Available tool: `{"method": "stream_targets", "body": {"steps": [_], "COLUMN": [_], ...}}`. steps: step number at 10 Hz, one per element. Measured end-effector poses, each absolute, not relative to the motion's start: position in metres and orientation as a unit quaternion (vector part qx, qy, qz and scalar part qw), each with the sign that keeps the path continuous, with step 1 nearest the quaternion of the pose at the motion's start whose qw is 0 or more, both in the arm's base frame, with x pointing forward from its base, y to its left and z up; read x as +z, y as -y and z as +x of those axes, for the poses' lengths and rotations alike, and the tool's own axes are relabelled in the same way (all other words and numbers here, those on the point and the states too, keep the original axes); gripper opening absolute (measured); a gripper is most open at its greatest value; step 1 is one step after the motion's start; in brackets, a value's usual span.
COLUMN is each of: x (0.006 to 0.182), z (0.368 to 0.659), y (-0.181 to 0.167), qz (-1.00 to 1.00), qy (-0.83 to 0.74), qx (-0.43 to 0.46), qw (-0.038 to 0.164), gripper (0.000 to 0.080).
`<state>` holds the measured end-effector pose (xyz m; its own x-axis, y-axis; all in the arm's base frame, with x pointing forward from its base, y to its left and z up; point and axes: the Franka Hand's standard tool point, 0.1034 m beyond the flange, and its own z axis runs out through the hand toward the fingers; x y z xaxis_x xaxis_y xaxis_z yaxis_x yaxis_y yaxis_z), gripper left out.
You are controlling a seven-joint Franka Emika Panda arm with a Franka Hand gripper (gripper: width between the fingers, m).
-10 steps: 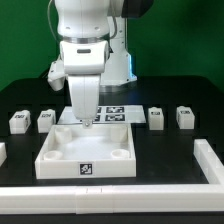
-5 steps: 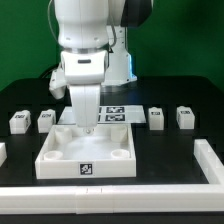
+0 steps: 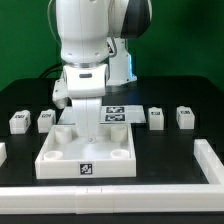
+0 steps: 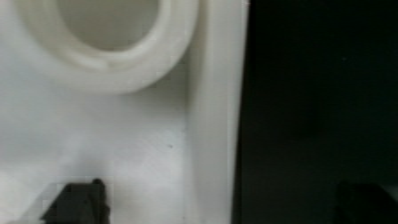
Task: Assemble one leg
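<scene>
Four small white legs with tags stand on the black table: two at the exterior view's left (image 3: 18, 121) (image 3: 46, 119) and two at its right (image 3: 155, 117) (image 3: 184, 116). None is held. The large white tray (image 3: 60, 160) with round corner sockets lies in the middle. My gripper (image 3: 91, 128) is low over the tray's far wall. In the wrist view a round socket (image 4: 111, 40) and the tray's wall (image 4: 217, 120) take up the left part of the picture. My gripper (image 4: 222, 205) is open, with one finger (image 4: 75, 203) over the tray's inside and the other over the dark table beyond the wall.
The marker board (image 3: 122, 113) lies behind the tray, partly hidden by the arm. A white rail (image 3: 110, 196) runs along the table's front and turns up the exterior view's right side (image 3: 207, 158). A short white piece (image 3: 2, 152) shows at the left edge.
The arm has shifted slightly toward the exterior view's right and lowered at the tray's far wall. The legs and the tray have not moved.
</scene>
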<state>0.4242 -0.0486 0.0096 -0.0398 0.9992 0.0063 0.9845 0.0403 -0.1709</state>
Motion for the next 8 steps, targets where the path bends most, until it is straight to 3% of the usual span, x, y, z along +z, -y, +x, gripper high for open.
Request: {"method": "stream_targets", "body": {"steps": [1,3,4,5,8], "x": [0.0094,0.0091,0.0091,0.0102,0.0106], "z": [0.4237,0.4235,0.4235,0.4257,0.4275], "y": [0.0487,0.0488,0.0489,0.0494,0.0496], "qz": [-0.690,-0.690,-0.690,-0.691,-0.691], "qy": [0.718,0.718,0.718,0.718,0.718], "qx": [0.060,0.060,0.060,0.057,0.054], "qw": [0.062,0.062,0.062,0.059,0.056], "gripper": [0.0515,0.0240,0.0240,0.0077,0.0078]}}
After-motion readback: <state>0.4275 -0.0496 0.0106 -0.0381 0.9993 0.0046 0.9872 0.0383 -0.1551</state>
